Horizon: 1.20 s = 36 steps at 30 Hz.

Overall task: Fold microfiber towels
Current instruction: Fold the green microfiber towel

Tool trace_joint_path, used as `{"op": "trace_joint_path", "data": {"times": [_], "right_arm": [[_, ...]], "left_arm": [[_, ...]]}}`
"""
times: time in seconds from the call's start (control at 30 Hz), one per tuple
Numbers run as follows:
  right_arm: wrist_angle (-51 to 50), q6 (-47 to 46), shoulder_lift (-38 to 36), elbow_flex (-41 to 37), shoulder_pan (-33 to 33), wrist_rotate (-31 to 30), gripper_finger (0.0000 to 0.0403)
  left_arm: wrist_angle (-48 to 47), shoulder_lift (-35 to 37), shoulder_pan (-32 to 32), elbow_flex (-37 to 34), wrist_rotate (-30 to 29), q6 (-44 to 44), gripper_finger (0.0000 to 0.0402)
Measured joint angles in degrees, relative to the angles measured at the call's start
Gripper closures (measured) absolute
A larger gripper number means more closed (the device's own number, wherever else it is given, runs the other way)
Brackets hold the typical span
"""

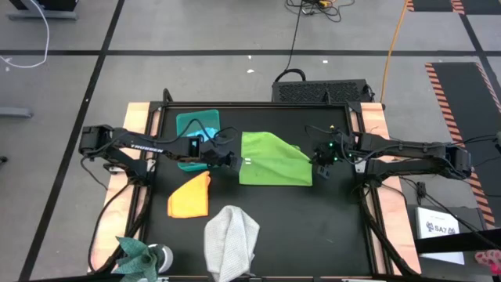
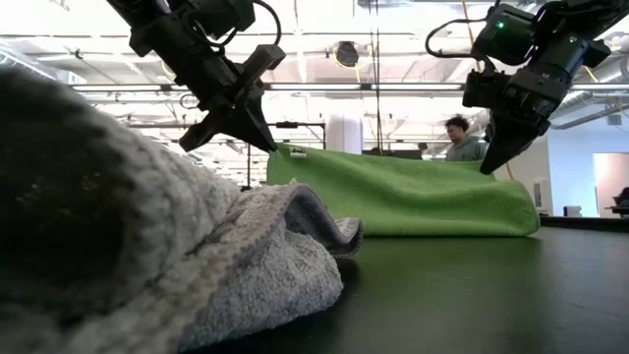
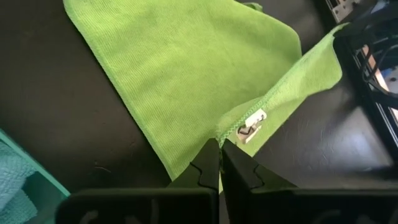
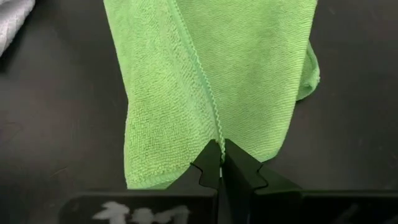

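Lime green towel point(image 1: 274, 159) lies mid-worktop, already doubled over once, and both grippers pinch it at opposite ends; the left gripper point(image 3: 220, 144) is pressed together on the hemmed corner by the white tag point(image 3: 251, 124), and the right gripper point(image 4: 221, 144) is pressed together on the stitched edge at the right end; the step in hand looks like the carrying-over of a fold, judging by the raised edge in the low view; the next move calls for both grippers to open and let go of the towel. Room is fair toward the near side, though the grey towel point(image 1: 232, 239) sits there in a heap and the orange-yellow towel point(image 1: 190, 197) lies near-left; the teal bin point(image 1: 198, 125) stands just left of the far corner; the worktop point(image 1: 337, 227) is bare to the near right.
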<state>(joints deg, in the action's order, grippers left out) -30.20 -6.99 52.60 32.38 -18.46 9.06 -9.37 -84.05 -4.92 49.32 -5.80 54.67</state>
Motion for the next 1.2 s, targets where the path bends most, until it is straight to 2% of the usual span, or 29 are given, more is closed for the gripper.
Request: {"op": "trace_joint_path", "data": {"times": [0.17,0.33,0.43,0.6,0.7,0.83,1.2], "right_arm": [[0.0,0.3,0.0,0.0,0.0,-0.3,0.0381],[0.0,1.1,0.0,0.0,0.0,-6.8,0.0342],[0.6,3.2,0.0,0.0,0.0,-9.2,0.0326],[6.9,6.0,0.0,0.0,-0.4,-9.2,0.0315],[8.1,3.9,0.9,0.1,-2.7,-8.6,0.0317],[7.3,5.1,3.7,0.0,-6.6,-4.9,0.0318],[19.2,12.1,19.2,0.0,-15.0,3.8,0.0318]], "left_arm": [[-0.1,0.0,0.0,0.0,0.6,-1.0,0.0358],[-0.5,0.0,0.0,0.0,-0.4,-1.5,0.0324],[-0.6,0.0,-0.4,0.0,-1.1,-1.5,0.0317],[-0.3,0.0,-1.3,0.0,-1.2,-1.6,0.0316],[0.3,0.0,-1.9,0.0,-1.2,-1.5,0.0316],[1.1,0.0,-2.5,0.0,-1.2,-1.6,0.0316],[2.2,0.0,-2.5,0.0,-1.4,-1.5,0.0316]]}}
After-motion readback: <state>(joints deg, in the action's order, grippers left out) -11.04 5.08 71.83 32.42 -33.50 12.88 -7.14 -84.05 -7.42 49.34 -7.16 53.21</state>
